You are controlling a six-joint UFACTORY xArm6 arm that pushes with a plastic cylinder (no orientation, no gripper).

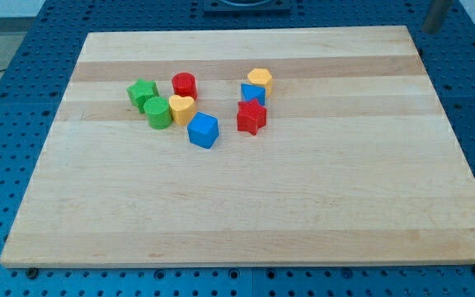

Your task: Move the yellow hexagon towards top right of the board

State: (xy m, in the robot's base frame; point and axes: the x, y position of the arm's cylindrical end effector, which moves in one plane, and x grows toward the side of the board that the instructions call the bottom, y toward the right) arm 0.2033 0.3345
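Observation:
The yellow hexagon [260,80] lies on the wooden board [246,214] a little above its middle. A blue triangle [253,93] touches it just below, and a red star [251,117] sits below that. My tip [431,30] shows at the view's top right corner, just off the board's top right corner and far to the right of the yellow hexagon. It touches no block.
Left of the hexagon is a cluster: a red cylinder [184,85], a yellow heart [181,108], a blue cube [204,130], a green star [142,92] and a green cylinder [158,112]. Blue perforated table surrounds the board.

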